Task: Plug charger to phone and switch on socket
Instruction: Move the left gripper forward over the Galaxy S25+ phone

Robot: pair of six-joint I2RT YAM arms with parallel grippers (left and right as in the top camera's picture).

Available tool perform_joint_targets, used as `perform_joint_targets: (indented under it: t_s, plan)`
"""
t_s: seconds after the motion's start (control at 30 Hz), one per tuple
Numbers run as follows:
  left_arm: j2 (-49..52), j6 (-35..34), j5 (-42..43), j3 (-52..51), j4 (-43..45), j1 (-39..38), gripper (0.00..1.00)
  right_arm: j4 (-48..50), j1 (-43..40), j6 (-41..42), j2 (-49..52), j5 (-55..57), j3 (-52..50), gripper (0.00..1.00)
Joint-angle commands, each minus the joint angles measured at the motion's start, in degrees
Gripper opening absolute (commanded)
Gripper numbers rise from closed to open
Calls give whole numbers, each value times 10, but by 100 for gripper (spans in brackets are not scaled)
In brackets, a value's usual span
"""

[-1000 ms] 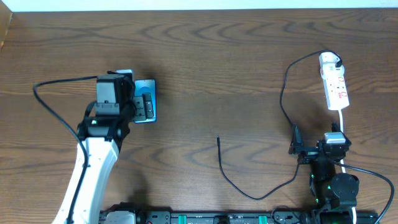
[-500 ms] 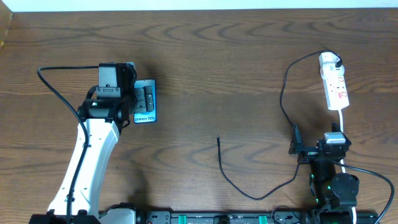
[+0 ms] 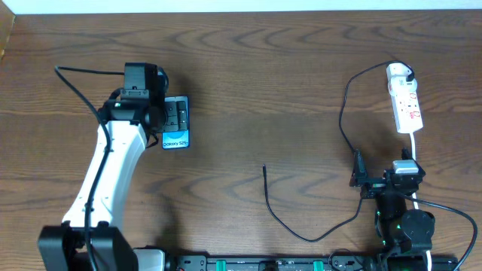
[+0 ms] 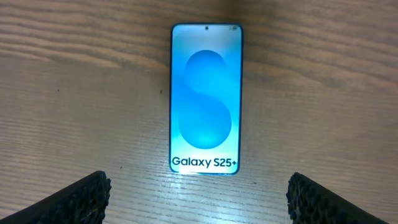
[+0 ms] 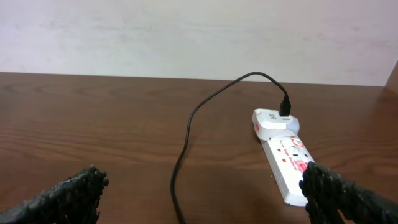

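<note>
The phone point(image 4: 206, 99) lies flat, screen up and lit blue; in the overhead view the phone point(image 3: 177, 124) is at the left. My left gripper point(image 4: 199, 202) hovers above it, open wide, with its fingers off the phone's near end and nothing between them. The charger cable point(image 3: 309, 238) loops across the table, its black connector tip point(image 3: 264, 167) lying loose at the centre. Its white plug point(image 5: 273, 121) sits in the far end of the socket point(image 5: 289, 165). My right gripper point(image 5: 205, 199) is open and empty, just short of the socket point(image 3: 407, 105).
The white cord point(image 3: 415, 147) of the socket runs back past my right arm. Bare wooden table point(image 3: 263, 90) lies between the phone and the charger tip. A pale wall point(image 5: 186, 31) stands behind the table's far edge.
My left arm has swung toward the far edge, and more of the phone shows beside it. The right arm, the charger and the socket have not moved.
</note>
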Motion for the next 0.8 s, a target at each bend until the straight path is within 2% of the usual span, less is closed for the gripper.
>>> perform_joint_targets:
  t_s: [0.0, 0.37, 0.77]
  plan:
    - [27, -7, -1, 27, -13, 2, 91, -2, 4, 4, -5, 5, -1, 99]
    - [108, -7, 43, 74, -32, 2, 91, -2, 4, 4, -5, 4, -1, 99]
    - [110, -7, 42, 74, -43, 2, 91, -2, 4, 4, -5, 5, -1, 99]
